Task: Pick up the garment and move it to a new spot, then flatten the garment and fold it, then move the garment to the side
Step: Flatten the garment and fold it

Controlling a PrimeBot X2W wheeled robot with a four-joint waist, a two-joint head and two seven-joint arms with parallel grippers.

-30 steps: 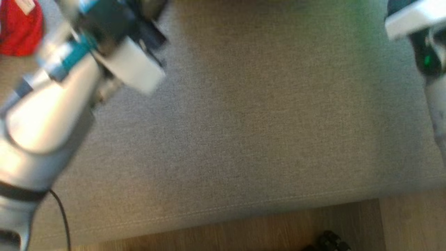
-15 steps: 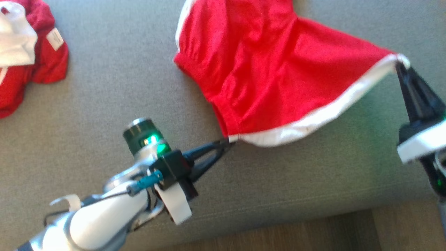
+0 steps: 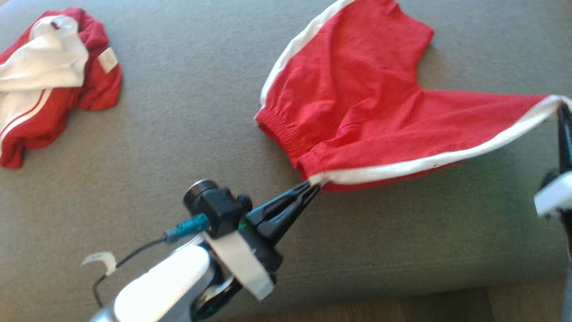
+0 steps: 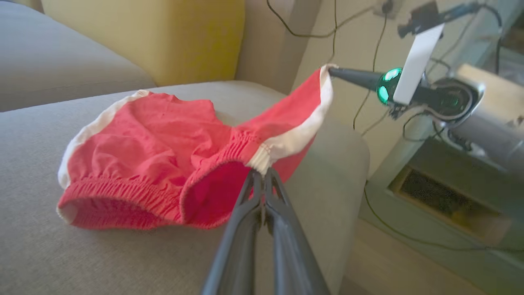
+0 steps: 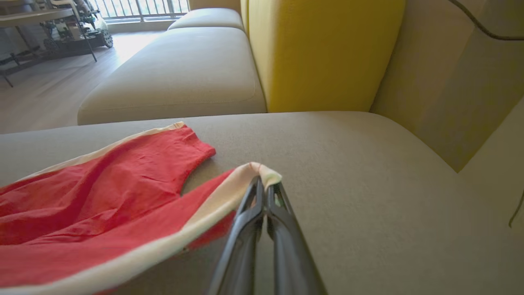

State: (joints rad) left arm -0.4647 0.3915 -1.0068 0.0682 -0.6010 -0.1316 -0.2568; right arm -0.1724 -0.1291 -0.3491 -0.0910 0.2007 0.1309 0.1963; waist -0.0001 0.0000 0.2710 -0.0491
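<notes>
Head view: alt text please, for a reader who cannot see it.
A pair of red shorts with white trim lies on a grey cushion, one trimmed edge pulled taut between the left gripper and the right gripper, each shut on a corner. A crumpled red and white garment lies apart at the upper left.

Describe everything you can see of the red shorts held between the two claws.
The red shorts look like thin, soft cotton, with white trim along the side and leg edges and a gathered elastic waistband. They lie partly on the grey sofa cushion, wrinkled, with one side lifted and pulled taut. The left claw is shut on the trim at the waistband corner. The right claw is shut on the trim's far end, at the leg hem.
</notes>
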